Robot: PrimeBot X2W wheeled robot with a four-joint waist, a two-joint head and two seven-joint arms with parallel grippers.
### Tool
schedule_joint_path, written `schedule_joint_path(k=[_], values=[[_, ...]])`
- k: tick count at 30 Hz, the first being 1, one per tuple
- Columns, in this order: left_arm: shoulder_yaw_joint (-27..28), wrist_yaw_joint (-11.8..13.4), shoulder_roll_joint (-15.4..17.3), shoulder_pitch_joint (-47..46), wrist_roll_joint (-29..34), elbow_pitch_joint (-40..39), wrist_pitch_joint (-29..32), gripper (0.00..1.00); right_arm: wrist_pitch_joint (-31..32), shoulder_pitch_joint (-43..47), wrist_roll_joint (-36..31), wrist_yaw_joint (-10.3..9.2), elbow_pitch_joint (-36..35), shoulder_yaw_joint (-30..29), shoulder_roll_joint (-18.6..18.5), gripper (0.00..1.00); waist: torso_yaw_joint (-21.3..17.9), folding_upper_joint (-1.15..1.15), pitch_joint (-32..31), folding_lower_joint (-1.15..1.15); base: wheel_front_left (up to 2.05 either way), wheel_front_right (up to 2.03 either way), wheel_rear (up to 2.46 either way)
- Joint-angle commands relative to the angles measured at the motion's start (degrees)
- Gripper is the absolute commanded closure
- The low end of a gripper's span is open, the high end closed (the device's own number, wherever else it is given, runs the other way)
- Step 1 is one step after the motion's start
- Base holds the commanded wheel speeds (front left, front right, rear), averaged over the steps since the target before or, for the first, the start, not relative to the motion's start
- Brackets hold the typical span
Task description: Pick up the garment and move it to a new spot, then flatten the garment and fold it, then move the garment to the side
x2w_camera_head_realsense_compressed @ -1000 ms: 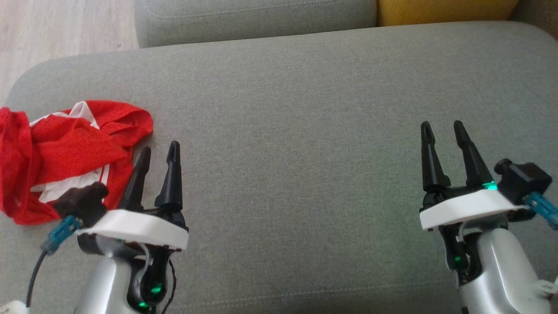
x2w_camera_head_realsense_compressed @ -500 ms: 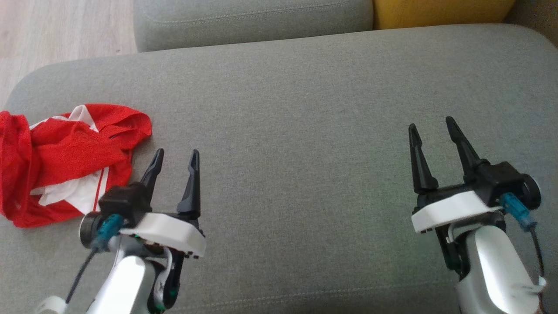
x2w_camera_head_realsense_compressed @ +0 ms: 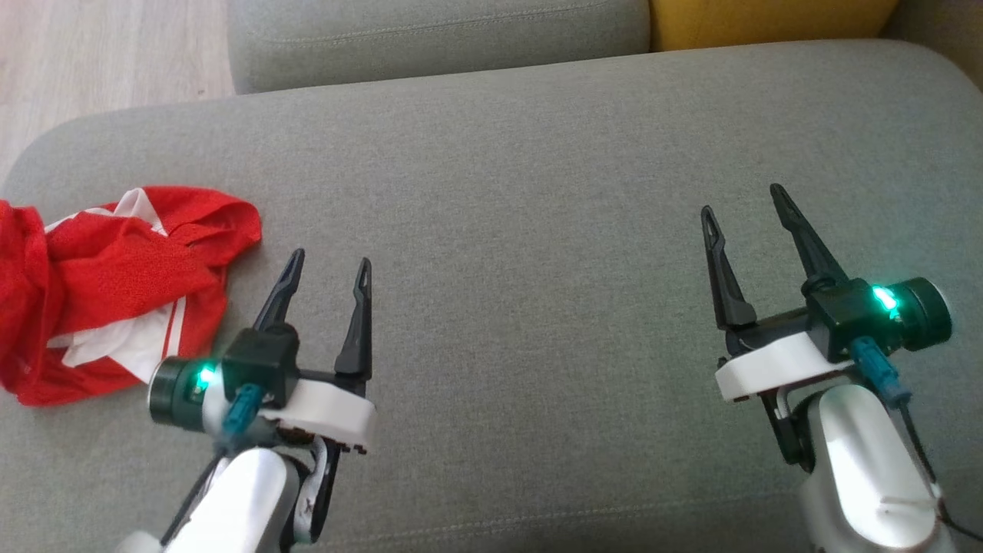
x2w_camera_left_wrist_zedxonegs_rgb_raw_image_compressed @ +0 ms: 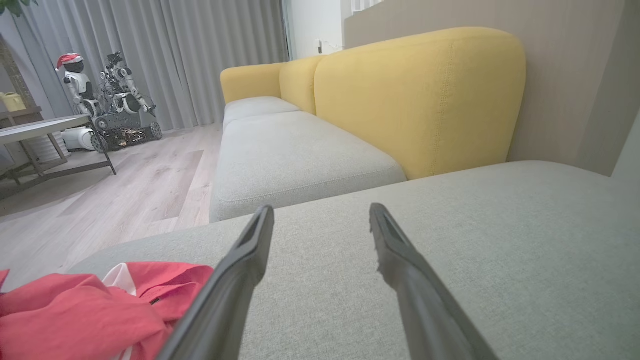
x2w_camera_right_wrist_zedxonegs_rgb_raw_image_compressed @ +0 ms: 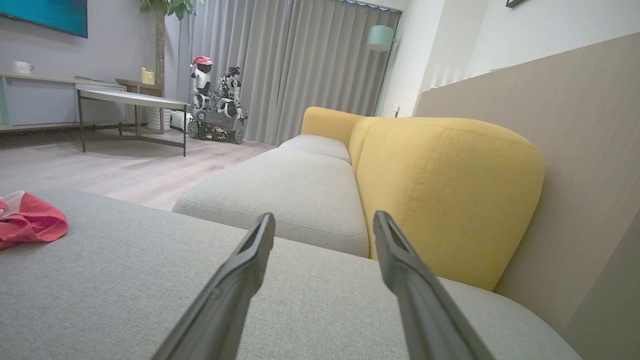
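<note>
My left end effector point(x2w_camera_head_realsense_compressed: 331, 257) has its two dark fingers spread apart with nothing between them, pointing across the grey seat cushion point(x2w_camera_head_realsense_compressed: 522, 153). My right end effector point(x2w_camera_head_realsense_compressed: 741, 198) is spread just as wide and also empty, well over on the cushion's right side. I cannot tell from the head view whether either pair of tips touches the fabric.

The garment point(x2w_camera_head_realsense_compressed: 115, 284), red with white panels, lies crumpled at the cushion's left edge, just beside my left fingers. A narrow strip of bare grey separates them. In the left wrist view the left end effector point(x2w_camera_left_wrist_zedxonegs_rgb_raw_image_compressed: 321, 208) looks past the garment point(x2w_camera_left_wrist_zedxonegs_rgb_raw_image_compressed: 90, 310), which sits low at the left, partly behind one finger. From the right wrist view the right end effector point(x2w_camera_right_wrist_zedxonegs_rgb_raw_image_compressed: 324, 215) faces open cushion, with the garment point(x2w_camera_right_wrist_zedxonegs_rgb_raw_image_compressed: 27, 217) well apart at the far left.

Beyond the cushion sits a second grey seat point(x2w_camera_left_wrist_zedxonegs_rgb_raw_image_compressed: 295, 155) with a yellow backrest point(x2w_camera_left_wrist_zedxonegs_rgb_raw_image_compressed: 420, 100) to its right. A wood floor point(x2w_camera_left_wrist_zedxonegs_rgb_raw_image_compressed: 125, 200) runs off to the left toward grey curtains point(x2w_camera_right_wrist_zedxonegs_rgb_raw_image_compressed: 300, 65), where some parked robots point(x2w_camera_right_wrist_zedxonegs_rgb_raw_image_compressed: 215, 100) stand.
</note>
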Motion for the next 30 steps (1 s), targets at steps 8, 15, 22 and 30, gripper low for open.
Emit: schedule_joint_path(k=[8,15,22,30], values=[[8.90,-3.62,-3.50,-0.33,-4.44,-2.50,-2.18,0.00,-1.36,-2.87,7.57,0.41,0.02,0.70,0.23,0.00,0.14,0.00,0.26,0.00,0.00,0.00,0.00],[12.17,-7.56,-6.07,0.40,1.73,1.22,-3.36,0.00,-1.94,-3.38,5.82,0.43,1.13,1.14,0.21,0.00,0.33,0.00,0.56,0.00,0.00,0.00,0.00],[14.59,-9.65,-7.89,0.13,4.98,1.80,-3.67,0.00,-2.38,-4.03,5.91,0.44,1.38,1.53,0.20,0.00,0.42,0.00,1.17,0.00,0.00,0.00,0.00],[16.96,-11.69,-9.49,0.30,6.76,2.31,-3.67,0.00,-1.64,-3.84,11.47,0.44,2.65,1.80,0.20,0.00,0.80,0.00,1.23,0.00,0.00,0.00,0.00]])
